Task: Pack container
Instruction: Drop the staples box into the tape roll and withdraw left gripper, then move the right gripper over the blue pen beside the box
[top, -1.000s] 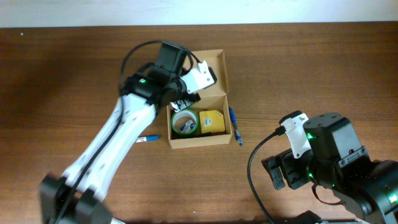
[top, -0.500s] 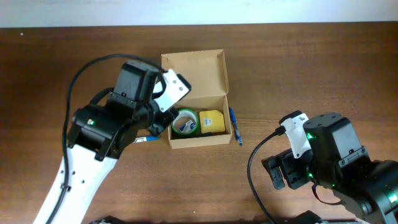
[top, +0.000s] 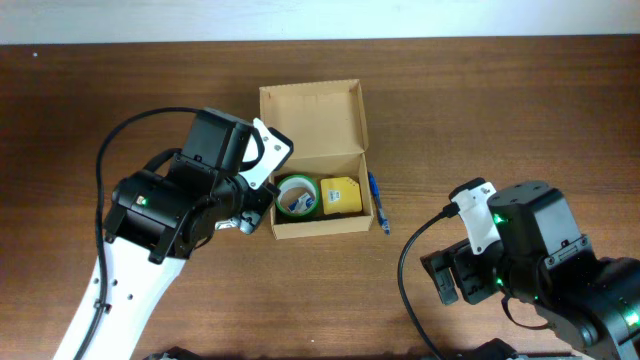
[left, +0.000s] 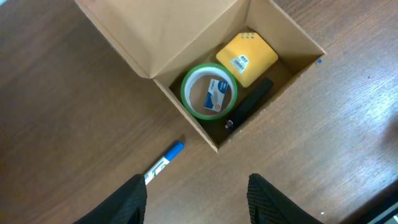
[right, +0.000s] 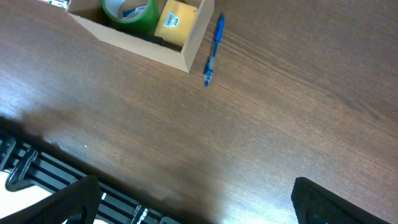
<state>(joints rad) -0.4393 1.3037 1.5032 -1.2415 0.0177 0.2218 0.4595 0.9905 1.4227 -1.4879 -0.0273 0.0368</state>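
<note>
Brown wood surface (top: 120, 90), nothing fancy. Up close, left hand (left: 198, 190) is empty, fingers apart, high above the marker (left: 165, 163). Imo center across its barrel b4 closing. Just past it the box (top: 310, 115) sits mid-surface, lid flipped back, tape (left: 209, 90) inside. Off to the side, right hand (right: 199, 196) is spread wide, idle.

No lettering is legible. The yellow rounded packet (left: 247, 58) carries a white barcode-like sticker (left: 240, 61), too small to read. At its eight o'clock, a blue-and-white printed label (left: 214, 95) inside the green tape roll (left: 184, 92) is equally unreadable.
</note>
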